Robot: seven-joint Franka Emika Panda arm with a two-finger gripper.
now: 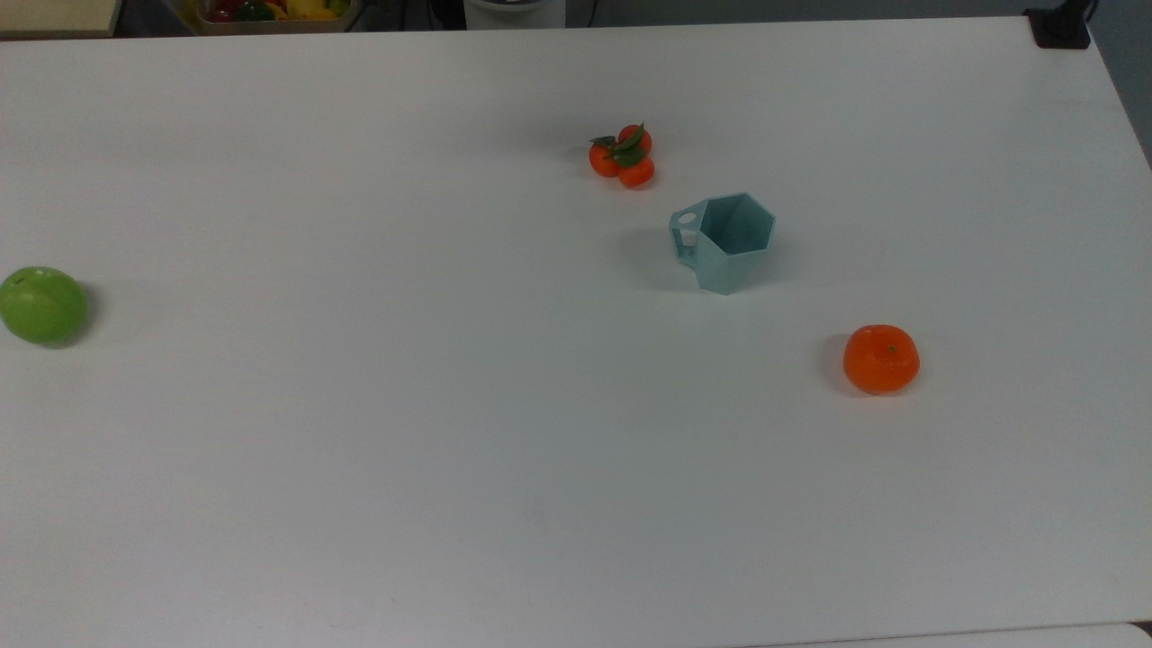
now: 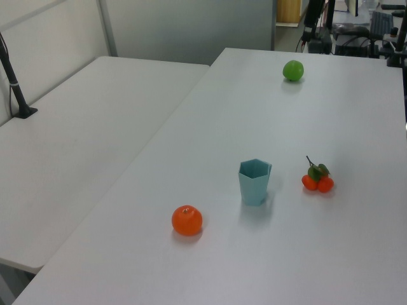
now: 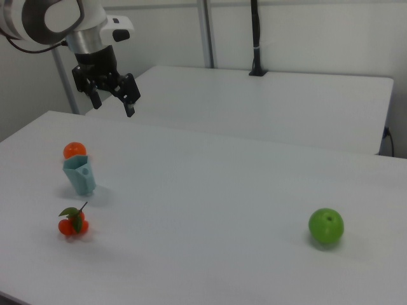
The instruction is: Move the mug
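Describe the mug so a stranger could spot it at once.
On the white table, look between the lone orange and the leafy cluster of small oranges. The mug stands upright there, alone in being pale teal, faceted, with a hexagonal rim.

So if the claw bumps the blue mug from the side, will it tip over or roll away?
It would probably slide or tip rather than roll: the mug has flat angled sides, not round ones. It narrows toward the bottom, so a high push may topple it. It looks stiff and light, so even a gentle nudge from the claw, now open above the table, could shift it.
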